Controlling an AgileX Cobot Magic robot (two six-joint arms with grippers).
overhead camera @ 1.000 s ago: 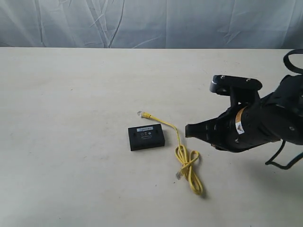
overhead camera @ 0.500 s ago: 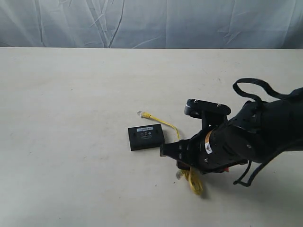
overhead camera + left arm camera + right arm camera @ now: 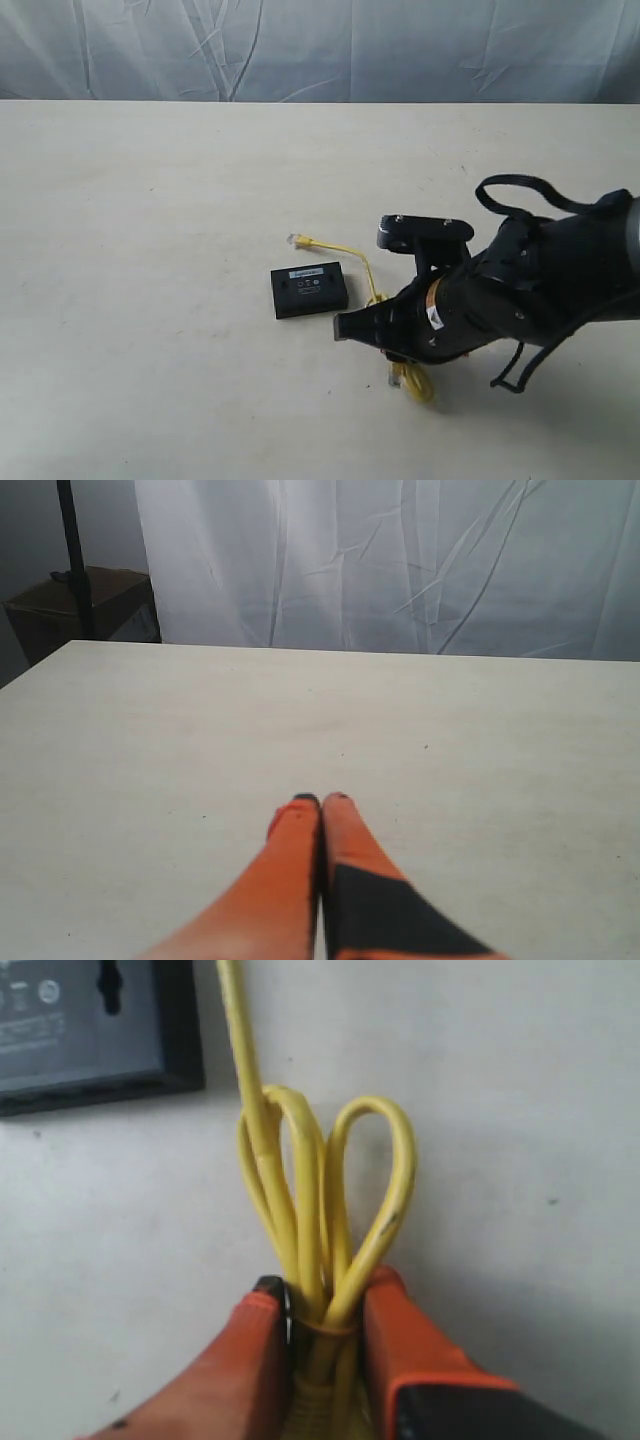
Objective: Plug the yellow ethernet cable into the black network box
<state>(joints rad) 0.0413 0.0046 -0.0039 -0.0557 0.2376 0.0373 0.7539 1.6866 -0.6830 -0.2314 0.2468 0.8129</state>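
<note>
The black network box point(image 3: 310, 290) lies flat on the table, its white label strip facing up; a corner of it also shows in the right wrist view point(image 3: 80, 1030). The yellow ethernet cable point(image 3: 345, 252) runs from a clear plug point(image 3: 296, 239) behind the box to a looped bundle under my right arm, with its tail point(image 3: 415, 385) sticking out below. My right gripper point(image 3: 345, 328) is low, just right of the box, and is shut on the bundled loops point(image 3: 300, 1180), which are pinched between the orange fingers point(image 3: 390, 1305). Over bare table, my left gripper point(image 3: 322, 800) is shut and empty.
The pale tabletop point(image 3: 150, 200) stretches wide to the left and behind the box. A wrinkled white curtain point(image 3: 320, 50) closes the far edge. Beyond the table's corner, the left wrist view shows a cardboard box point(image 3: 85, 610) and a black pole point(image 3: 68, 550).
My right arm swung left and down from beside the cable onto its looped bundle, and the fingers closed on the loops. The bundle's tail shifted slightly. The box stayed put.
</note>
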